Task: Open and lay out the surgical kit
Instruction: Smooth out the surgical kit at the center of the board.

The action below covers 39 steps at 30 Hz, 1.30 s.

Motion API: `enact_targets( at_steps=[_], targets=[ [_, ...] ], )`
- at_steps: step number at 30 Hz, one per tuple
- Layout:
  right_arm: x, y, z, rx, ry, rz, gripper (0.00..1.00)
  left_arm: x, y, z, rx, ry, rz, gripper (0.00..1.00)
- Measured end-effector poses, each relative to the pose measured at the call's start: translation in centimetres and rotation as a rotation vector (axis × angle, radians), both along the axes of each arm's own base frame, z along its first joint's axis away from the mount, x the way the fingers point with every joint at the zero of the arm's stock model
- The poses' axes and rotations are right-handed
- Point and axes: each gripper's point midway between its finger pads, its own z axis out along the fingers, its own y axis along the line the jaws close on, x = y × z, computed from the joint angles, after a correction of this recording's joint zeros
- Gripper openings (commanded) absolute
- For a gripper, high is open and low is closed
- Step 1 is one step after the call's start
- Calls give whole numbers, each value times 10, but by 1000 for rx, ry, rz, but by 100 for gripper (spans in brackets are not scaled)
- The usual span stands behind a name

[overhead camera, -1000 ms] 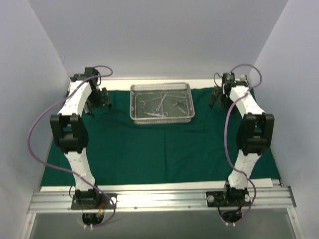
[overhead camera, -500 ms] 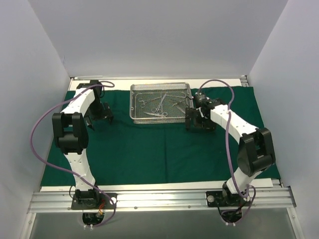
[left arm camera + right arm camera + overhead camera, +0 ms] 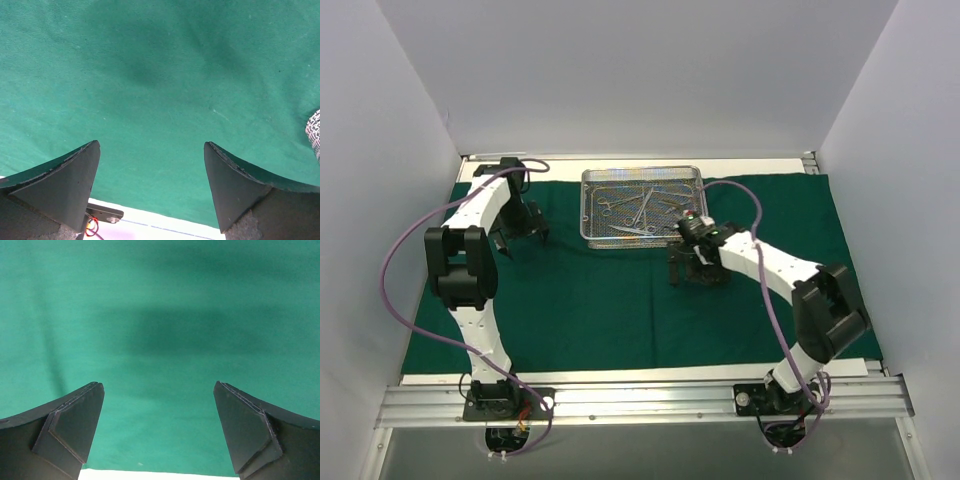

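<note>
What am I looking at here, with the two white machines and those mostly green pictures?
Those are two robot arms bolted at the table's near edge, seen from a camera above. Each ends in a two-finger gripper: the left gripper and the right gripper both stand open over a green cloth, holding nothing. The mostly green pictures come from wrist cameras looking past the dark fingers at that cloth. Farther back sits a wire-mesh tray with small steel instruments inside.

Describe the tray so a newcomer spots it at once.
Find the big dark green cloth spread flat. Midway along its far edge sits the wire-mesh tray. It is the only silver rectangle there, with steel instruments lying inside.
</note>
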Motion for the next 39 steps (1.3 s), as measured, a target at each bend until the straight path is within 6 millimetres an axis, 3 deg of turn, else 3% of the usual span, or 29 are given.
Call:
enact_targets(
  at_steps=[4, 7, 11, 15, 30, 36, 39],
  targets=[
    [-3, 51, -8, -13, -22, 142, 99, -1, -1, 1, -3, 1, 1, 94],
    [-17, 82, -13, -17, -29, 241, 99, -2, -1, 5, -2, -6, 2, 94],
    [-28, 107, -23, -27, -23, 314, 100, -4, -1, 15, -3, -32, 2, 94],
    [-34, 113, -44, -54, 10, 334, 100, -11, 0, 22, -4, -44, 3, 94],
    [-56, 125, -44, -60, -2, 427, 100, -34, 3, 15, -4, -18, 22, 94],
    [-49, 117, -39, -89, 6, 413, 100, -33, 3, 16, -6, -27, 28, 94],
    [-29, 110, -23, -110, -8, 382, 100, -29, 2, 21, -8, -43, 24, 94]
  ],
)
